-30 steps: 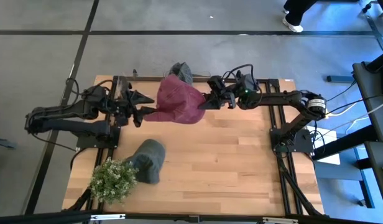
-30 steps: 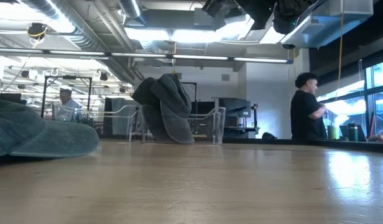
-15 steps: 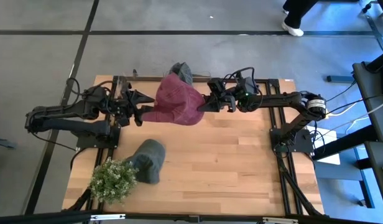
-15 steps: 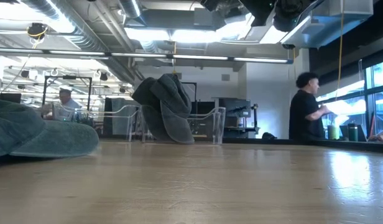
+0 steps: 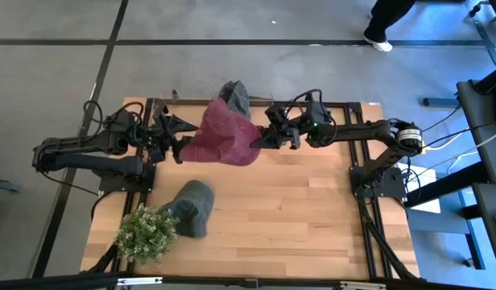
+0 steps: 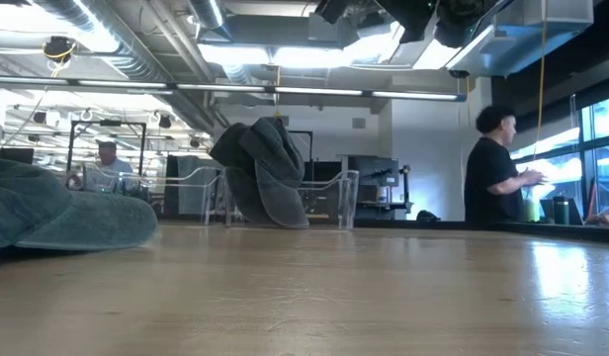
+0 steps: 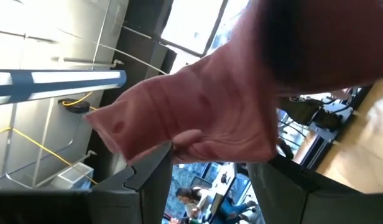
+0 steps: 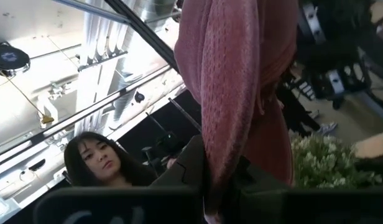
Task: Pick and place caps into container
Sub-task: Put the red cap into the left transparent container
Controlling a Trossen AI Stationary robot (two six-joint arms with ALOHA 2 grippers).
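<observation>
We've got the maroon cap (image 5: 225,134) held up between both arms, above the table's (image 5: 312,209) far edge, just in front of the container (image 6: 329,198). Right gripper clamps one edge; left gripper is part open beside the other. One grey cap (image 6: 260,170) sits in the container; another (image 5: 192,207) lies nr the plant (image 5: 145,233).

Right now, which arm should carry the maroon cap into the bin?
Right, probably. The right gripper pinches the maroon cap on the side nearer the container; the left gripper is part open beside its other edge. A grey-green cap already sits inside.
</observation>
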